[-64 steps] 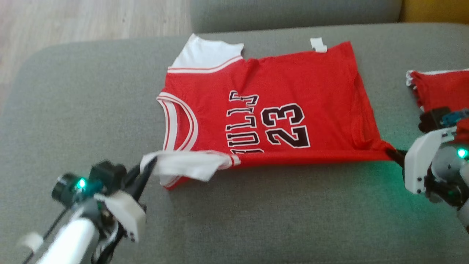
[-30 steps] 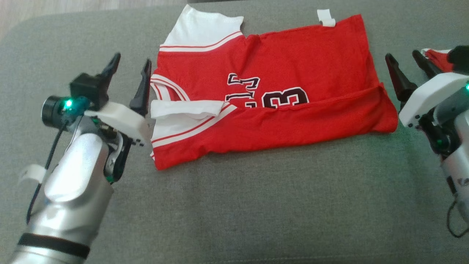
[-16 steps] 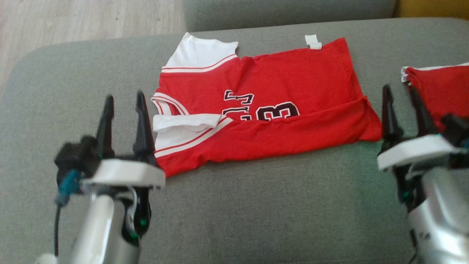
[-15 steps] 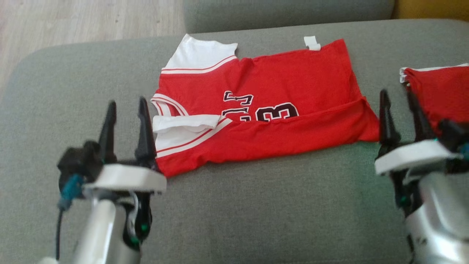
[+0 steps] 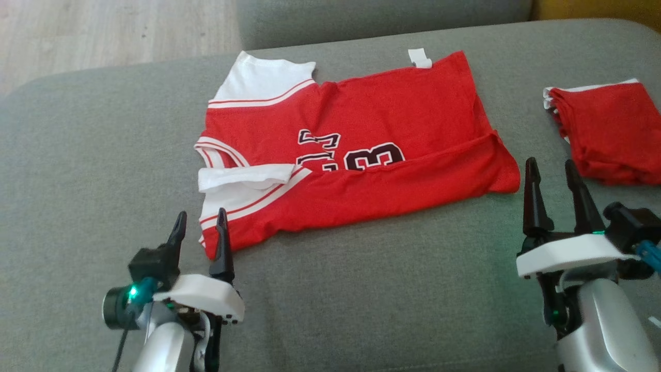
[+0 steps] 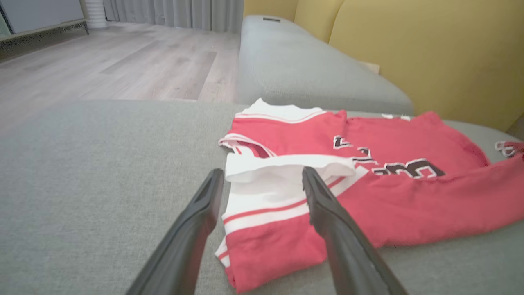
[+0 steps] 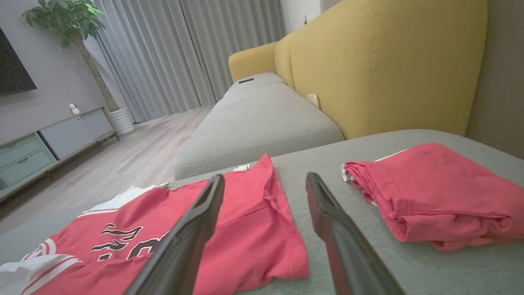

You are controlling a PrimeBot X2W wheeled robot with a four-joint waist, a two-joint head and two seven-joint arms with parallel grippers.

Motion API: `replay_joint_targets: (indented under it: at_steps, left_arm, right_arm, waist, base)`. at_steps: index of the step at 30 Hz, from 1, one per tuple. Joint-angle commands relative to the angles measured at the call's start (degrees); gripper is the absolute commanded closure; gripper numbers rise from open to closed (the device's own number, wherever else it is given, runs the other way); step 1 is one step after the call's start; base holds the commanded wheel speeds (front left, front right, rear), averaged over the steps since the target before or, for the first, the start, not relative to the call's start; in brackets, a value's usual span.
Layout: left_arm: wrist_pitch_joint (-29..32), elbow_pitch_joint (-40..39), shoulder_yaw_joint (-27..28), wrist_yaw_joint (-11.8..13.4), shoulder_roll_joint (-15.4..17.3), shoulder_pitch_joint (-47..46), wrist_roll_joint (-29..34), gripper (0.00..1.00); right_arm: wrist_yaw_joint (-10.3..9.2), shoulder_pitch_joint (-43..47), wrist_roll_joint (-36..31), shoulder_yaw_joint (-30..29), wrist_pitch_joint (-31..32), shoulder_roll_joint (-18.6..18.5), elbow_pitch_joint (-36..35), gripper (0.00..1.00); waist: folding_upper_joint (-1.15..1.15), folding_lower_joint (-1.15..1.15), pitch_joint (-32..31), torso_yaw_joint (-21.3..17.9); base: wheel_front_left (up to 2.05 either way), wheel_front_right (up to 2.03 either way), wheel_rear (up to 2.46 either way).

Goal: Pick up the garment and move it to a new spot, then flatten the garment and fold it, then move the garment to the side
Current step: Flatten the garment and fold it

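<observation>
Jersey (image 5: 392, 113), near edge folded, left claw (image 5: 201, 217), right claw (image 5: 549, 170) spread by corners

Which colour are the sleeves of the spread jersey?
The sleeves are white with a thin red stripe; the jersey is red. Head view shows it best.

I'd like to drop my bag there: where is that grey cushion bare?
Bare: the wide stretch of cushion left of the jersey, and the front strip between the left end effector and right end effector. Crowded: the narrow gap between jersey and folded red pile.
</observation>
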Motion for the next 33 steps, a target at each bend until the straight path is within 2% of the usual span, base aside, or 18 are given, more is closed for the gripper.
replay_joint_targets:
  at_steps: [1,5,11,18,19,20,26,27,33]
  left_arm:
    - [-0.3,0.1,1.4,0.5,0.1,-3.4,1.0,0.0]
    - [-0.3,7.9,0.8,1.4,0.2,-5.5,2.2,0.0]
    - [1.1,18.0,1.4,4.5,0.8,-9.6,3.2,0.0]
    - [2.4,23.6,0.4,2.8,0.8,-12.0,2.7,0.0]
    - [2.3,23.9,0.2,2.7,0.8,-12.3,2.6,0.64]
    - [1.4,23.6,0.2,2.7,0.8,-12.9,2.6,1.0]
    - [-0.2,17.1,0.1,2.7,1.0,-13.7,3.7,1.0]
    - [-0.3,13.2,-0.3,2.2,1.0,-13.4,4.5,1.0]
    - [-0.3,4.1,-1.6,1.1,0.8,-11.6,6.2,1.0]
  right_arm:
    - [0.39,-1.6,-0.7,0.8,0.4,0.4,-2.6,0.0]
    - [0.39,-1.4,-1.1,0.6,1.7,0.6,-4.5,0.0]
    - [0.39,-1.0,-0.8,0.7,3.0,0.8,-6.0,0.0]
    - [0.39,-0.7,-1.3,0.2,4.7,0.9,-6.5,0.0]
    - [0.39,-0.7,-1.6,0.2,5.1,0.9,-6.5,0.0]
    - [0.39,-0.7,-2.3,-0.5,6.2,0.9,-6.0,0.0]
    - [0.39,-3.1,-3.8,-3.1,10.1,0.9,0.3,0.0]
    - [0.39,-4.8,-3.9,-3.7,11.0,0.9,3.0,0.0]
    - [0.39,-11.2,-3.0,-5.7,11.8,0.9,14.1,0.0]
  waist:
    - [0.0,0.0,0.6,-0.5]
    - [0.0,0.0,1.6,-1.5]
    - [0.0,0.0,2.6,-2.8]
    - [0.0,0.0,3.0,-3.4]
    - [0.0,0.0,3.0,-3.3]
    - [0.0,0.0,3.1,-3.2]
    - [0.0,0.0,3.7,-1.6]
    - [0.0,0.0,4.1,-0.9]
    - [0.0,0.0,4.9,1.3]
  base:
    - [0.0,0.0,0.0]
    - [0.0,0.0,0.0]
    - [0.0,0.0,0.0]
    - [0.0,0.0,0.0]
    - [0.0,0.0,0.0]
    - [0.0,0.0,0.0]
    - [0.0,0.0,0.0]
    - [0.0,0.0,0.0]
    - [0.0,0.0,0.0]
